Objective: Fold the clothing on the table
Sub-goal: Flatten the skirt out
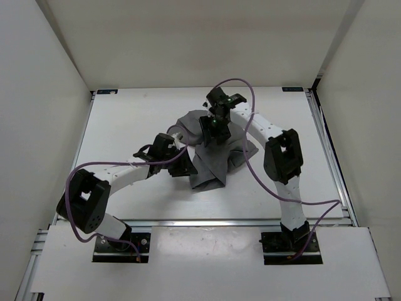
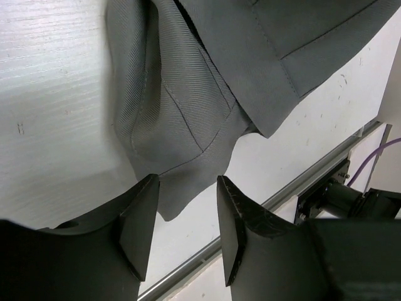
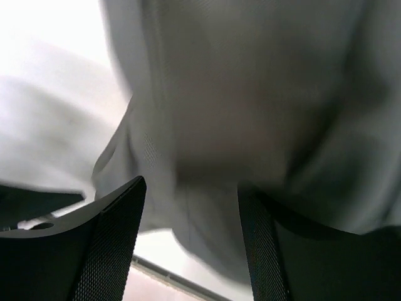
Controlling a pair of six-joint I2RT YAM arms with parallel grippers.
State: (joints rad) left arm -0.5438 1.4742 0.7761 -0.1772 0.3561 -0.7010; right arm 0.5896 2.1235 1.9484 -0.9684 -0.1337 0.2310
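Risking multi-layer grab: right gripper (image 1: pixel 213 128), fingers spread and holding nothing, hangs low over table (image 1: pixel 125 119) centre, close above clothing (image 1: pixel 210 168); closing there could pinch stacked layers and drag whole heap. Left gripper (image 2: pixel 188 183), fingers spread, nothing pinched, just left of table centre at clothing corner; thin tip could slip out. Clothing: grey, crumpled at table centre, layers overlapping, stitched hems showing, not yet flat.
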